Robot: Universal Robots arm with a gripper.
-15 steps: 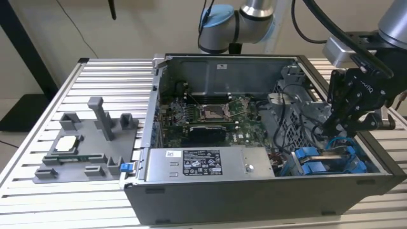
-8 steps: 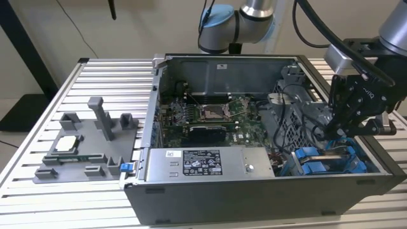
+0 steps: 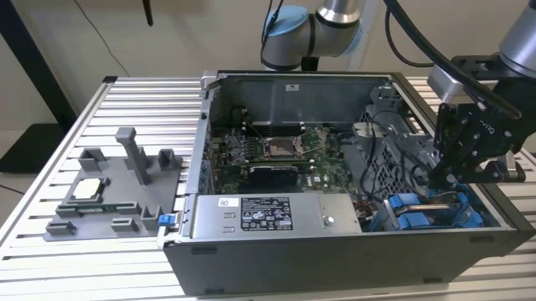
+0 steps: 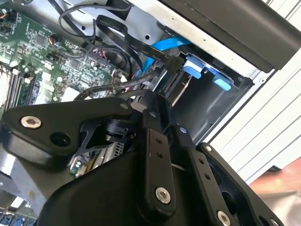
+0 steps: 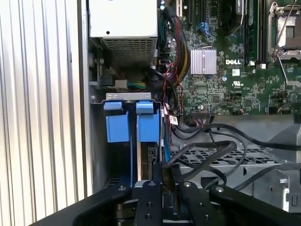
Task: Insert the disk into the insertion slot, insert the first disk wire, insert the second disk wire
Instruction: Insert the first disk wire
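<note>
Beside the grey power-supply box (image 3: 277,216), on the exterior view's right of it, the disk (image 5: 148,126) stands on edge in the insertion slot (image 5: 127,96) of the open computer case (image 3: 335,263), its blue carrier tabs uppermost. Your gripper (image 3: 440,179) hangs low over that bay, about midway along it, with its tip down among loose black cables (image 5: 211,150). Whether it is pinching one of them, or anything at all, cannot be told. A perforated metal cage (image 5: 225,165) sits just alongside the bay. Beyond the power-supply box lies the green motherboard (image 3: 251,147) with its processor socket (image 3: 280,147). Off the box's other end, on the exterior view's left and outside the case, a grey fixture plate (image 3: 109,216) rests on the slatted aluminium table (image 3: 150,94), carrying a silver square chip (image 3: 88,187). Farthest from the box, behind the case's rear wall, stands the arm's blue-capped joint (image 3: 293,31).
</note>
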